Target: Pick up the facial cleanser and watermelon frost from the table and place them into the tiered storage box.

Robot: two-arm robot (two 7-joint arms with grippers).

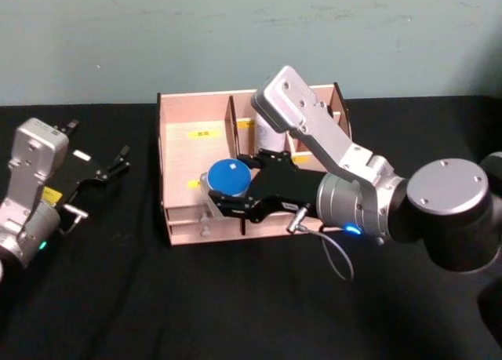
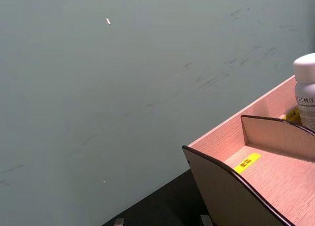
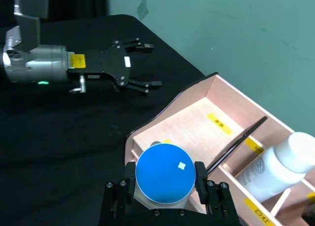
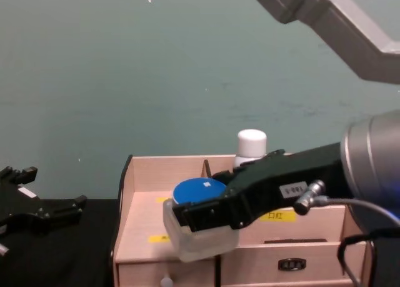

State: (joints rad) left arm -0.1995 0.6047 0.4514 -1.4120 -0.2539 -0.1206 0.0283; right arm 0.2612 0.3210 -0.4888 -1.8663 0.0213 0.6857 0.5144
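A: R gripper (image 1: 227, 197), what's it got?

B: Fingers clamped either side of a pale jar w/ a round blue lid (image 3: 165, 173). Could be the cleanser or the frost, can't tell which from here. It's held at the front-left part of the tiered storage box (image 1: 176, 152), over the low front step.

A: Touching the wood?

B: Can't say. From the chest cam the jar (image 4: 200, 227) sits right at the front shelf edge, just above the drawer w/ the white knob (image 4: 166, 281).

A: Anything else in the box?

B: White bottle w/ a white cap (image 3: 275, 167), standing upright in a back compartment, right of the dark-edged divider (image 3: 236, 145). Yellow labels (image 3: 219, 123) on the compartment floors.

A: L gripper?

B: L gripper (image 1: 118, 162) well off to the left over the black table (image 1: 118, 297), fingers spread apart, nothing in them. Not near the box.
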